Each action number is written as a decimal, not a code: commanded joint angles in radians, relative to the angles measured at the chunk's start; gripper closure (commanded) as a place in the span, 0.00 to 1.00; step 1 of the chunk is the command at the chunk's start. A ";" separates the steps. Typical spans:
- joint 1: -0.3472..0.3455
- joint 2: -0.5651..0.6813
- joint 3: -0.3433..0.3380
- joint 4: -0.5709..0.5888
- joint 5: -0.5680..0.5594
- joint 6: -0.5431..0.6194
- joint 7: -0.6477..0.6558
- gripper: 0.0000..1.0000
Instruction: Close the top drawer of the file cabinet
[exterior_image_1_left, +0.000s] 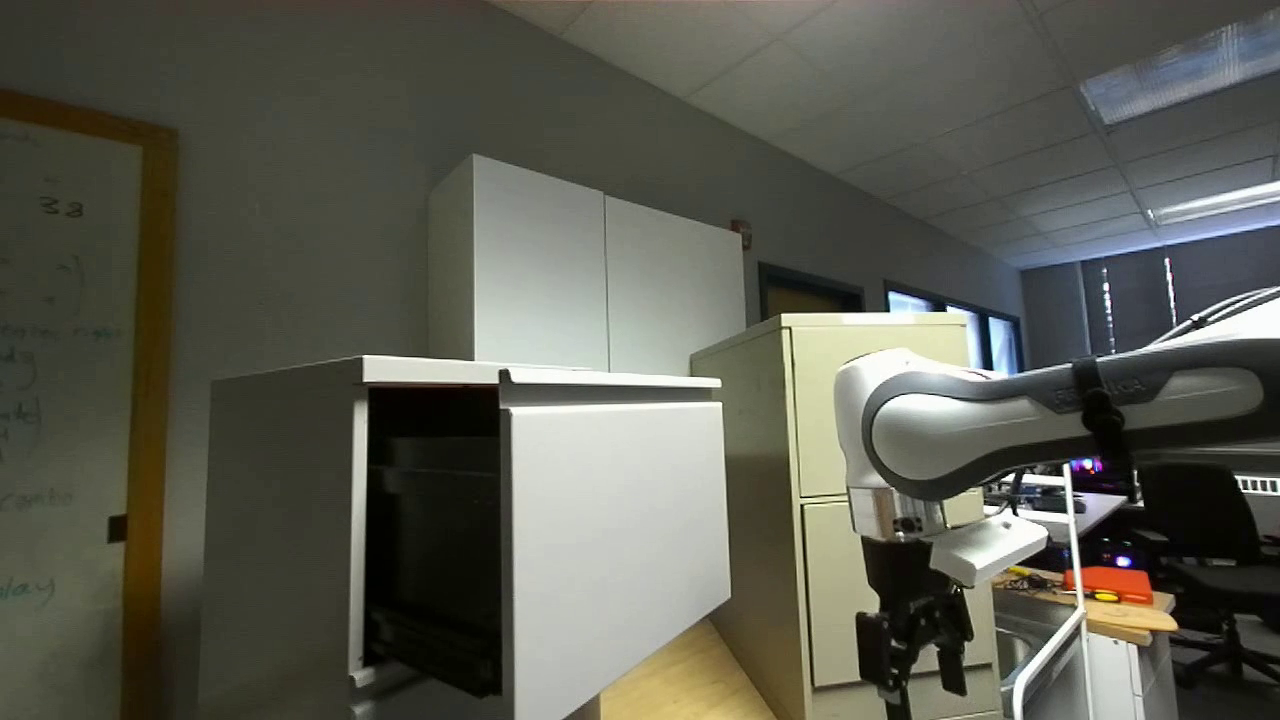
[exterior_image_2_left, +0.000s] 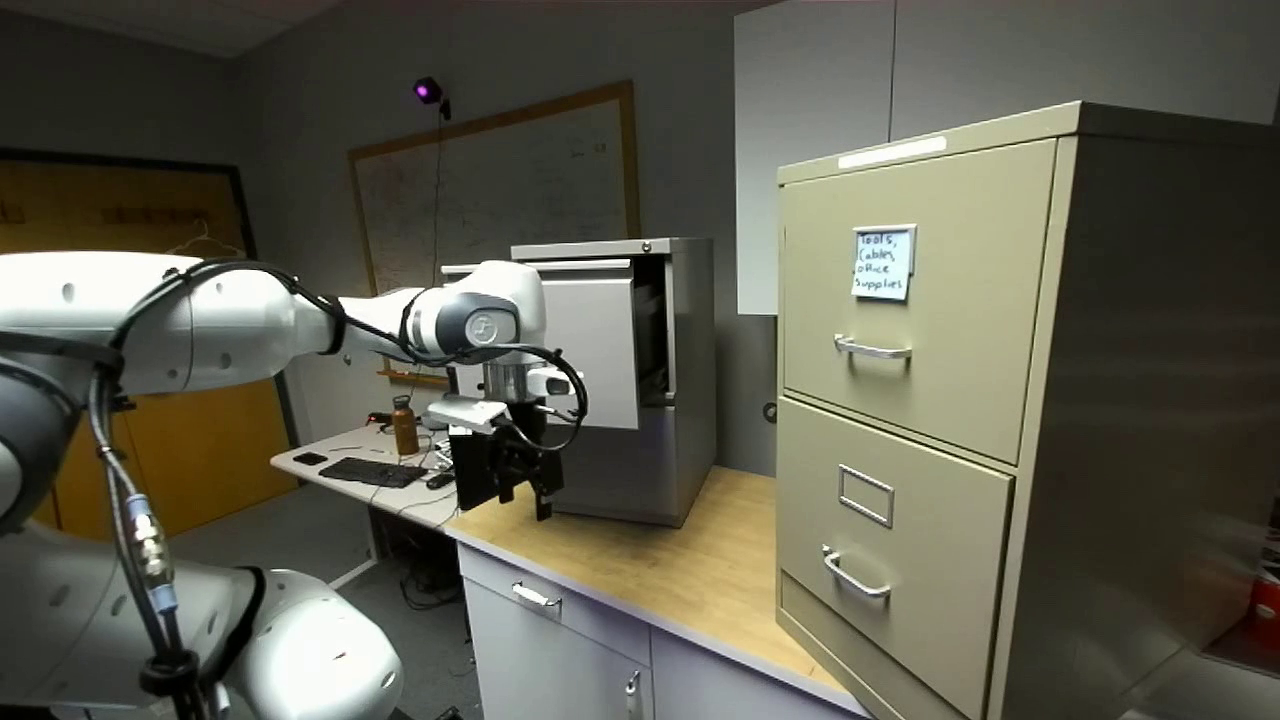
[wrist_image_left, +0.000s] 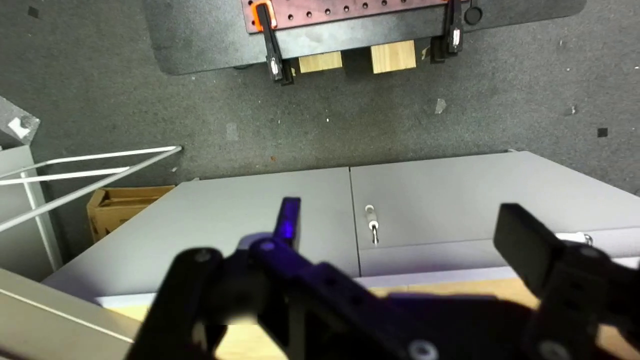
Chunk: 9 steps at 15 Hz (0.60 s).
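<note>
The grey file cabinet (exterior_image_1_left: 285, 520) stands on a wooden counter; it also shows in an exterior view (exterior_image_2_left: 697, 370). Its top drawer (exterior_image_1_left: 615, 530) is pulled out, with a dark interior at the side; its plain front also shows in an exterior view (exterior_image_2_left: 595, 345), partly covered by the arm. The shorter lower drawer (exterior_image_2_left: 625, 460) is shut. My gripper (exterior_image_1_left: 912, 665) points down, apart from the drawer, in front of its front. It also shows in an exterior view (exterior_image_2_left: 525, 492). In the wrist view the gripper (wrist_image_left: 404, 232) is open and empty. The file cabinet is out of the wrist view.
A beige cabinet (exterior_image_2_left: 920, 380) with small handles stands along the counter (exterior_image_2_left: 735, 530) from the file cabinet. White wall cupboards (exterior_image_1_left: 670, 270) hang above. A desk (exterior_image_2_left: 330, 470) with a keyboard is beyond. A white frame (wrist_image_left: 90, 187) stands at the left of the wrist view.
</note>
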 joint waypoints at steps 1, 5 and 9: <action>0.020 0.014 0.008 0.079 0.012 0.017 0.003 0.00; 0.040 0.034 0.033 0.150 0.002 0.084 0.006 0.27; 0.078 0.063 0.080 0.209 0.007 0.176 0.009 0.53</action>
